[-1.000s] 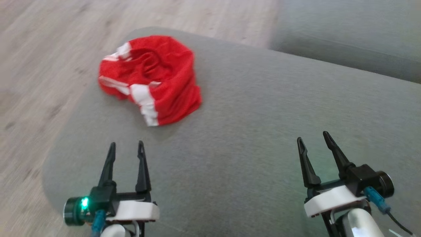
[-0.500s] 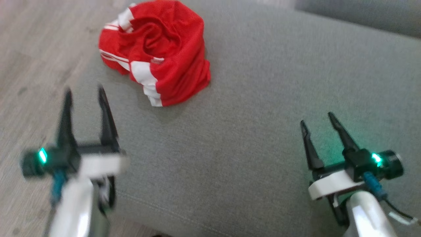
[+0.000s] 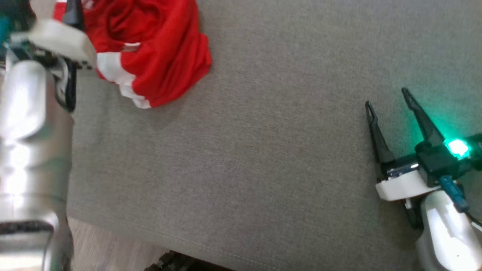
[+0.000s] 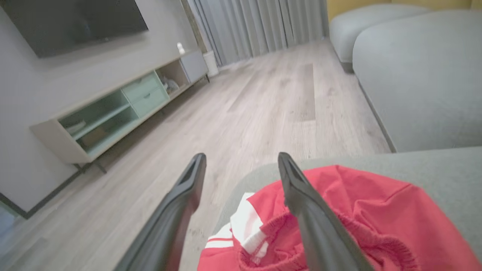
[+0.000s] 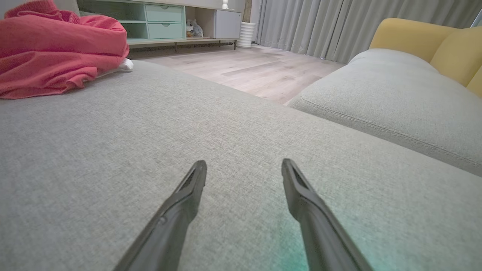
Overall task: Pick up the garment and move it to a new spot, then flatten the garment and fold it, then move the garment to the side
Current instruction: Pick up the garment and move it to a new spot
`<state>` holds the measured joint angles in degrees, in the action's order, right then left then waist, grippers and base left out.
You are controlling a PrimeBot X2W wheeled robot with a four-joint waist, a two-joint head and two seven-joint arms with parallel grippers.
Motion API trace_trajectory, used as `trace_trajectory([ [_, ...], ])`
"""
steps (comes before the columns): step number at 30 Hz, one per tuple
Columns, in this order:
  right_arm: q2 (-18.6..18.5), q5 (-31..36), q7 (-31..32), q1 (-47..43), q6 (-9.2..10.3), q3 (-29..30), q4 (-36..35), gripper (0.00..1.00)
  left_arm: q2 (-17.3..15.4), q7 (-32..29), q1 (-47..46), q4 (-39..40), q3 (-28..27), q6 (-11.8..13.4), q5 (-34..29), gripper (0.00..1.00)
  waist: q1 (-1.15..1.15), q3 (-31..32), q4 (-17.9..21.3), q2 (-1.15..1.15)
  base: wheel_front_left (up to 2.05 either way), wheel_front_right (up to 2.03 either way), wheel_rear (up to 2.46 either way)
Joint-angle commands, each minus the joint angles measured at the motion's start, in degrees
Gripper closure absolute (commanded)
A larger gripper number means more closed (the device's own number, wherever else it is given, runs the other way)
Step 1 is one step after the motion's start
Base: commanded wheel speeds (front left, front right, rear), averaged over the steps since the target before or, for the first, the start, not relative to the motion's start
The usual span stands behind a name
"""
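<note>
A crumpled red garment (image 3: 158, 49) with white stripes lies at the far left of the grey cushion (image 3: 263, 158). My left gripper (image 4: 241, 158) is open and hovers over the garment's (image 4: 376, 210) left edge. One finger (image 4: 312, 222) is above the elastic waistband; the other is past the cushion's rim, over the floor. In the head view its fingertips run off the top edge. My right gripper (image 3: 388, 99) is open and empty, low over bare cushion far to the right of the garment (image 5: 56, 56).
My pale left forearm (image 3: 30, 143) rises along the cushion's left side. Wooden floor (image 4: 263, 101) lies beyond the rim. A second grey seat (image 5: 395, 101) with a yellow backrest (image 5: 414, 37) stands behind. A TV cabinet (image 4: 113, 109) lines the wall.
The head camera has tilted down and closer, so the whole picture has shifted. My left arm has reached forward up to the garment's left edge. The right gripper has stayed open over the cushion.
</note>
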<state>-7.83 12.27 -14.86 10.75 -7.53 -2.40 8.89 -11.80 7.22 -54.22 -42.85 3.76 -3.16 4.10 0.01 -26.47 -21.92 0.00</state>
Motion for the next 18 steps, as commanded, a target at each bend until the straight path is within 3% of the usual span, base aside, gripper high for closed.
trace_trajectory([
  [1,-1.13,0.65,-0.14,0.48,0.04,-1.06,-0.50,0.00,-3.53,-2.49,-2.93,-2.90,-1.71,-0.51,0.85,0.00,-0.01,-2.85,1.53,0.00,0.00,0.00,0.00],
  [8,-1.60,0.81,-0.14,1.50,0.04,-0.43,-1.60,0.00,-4.44,-12.07,-8.57,-20.63,-1.92,-2.01,3.17,0.00,-0.01,-6.17,2.90,0.00,0.00,0.00,0.00],
  [9,-1.42,0.84,-0.14,1.76,0.04,-0.47,-1.51,0.00,-4.73,-11.43,-9.02,-21.44,-2.03,-1.99,3.33,0.32,-0.01,-6.25,3.02,0.00,0.00,0.00,0.00],
  [10,-1.20,0.84,-0.14,2.04,0.04,-0.59,-1.41,0.00,-5.09,-9.87,-9.43,-21.73,-1.92,-1.99,3.24,1.00,-0.01,-6.23,3.17,0.00,0.00,0.00,0.00],
  [18,0.63,0.16,-0.14,2.61,0.04,-2.47,0.35,0.00,-7.60,1.73,-12.93,-21.47,0.31,0.26,0.64,1.00,-0.01,-2.16,4.44,0.00,0.00,0.00,0.00],
])
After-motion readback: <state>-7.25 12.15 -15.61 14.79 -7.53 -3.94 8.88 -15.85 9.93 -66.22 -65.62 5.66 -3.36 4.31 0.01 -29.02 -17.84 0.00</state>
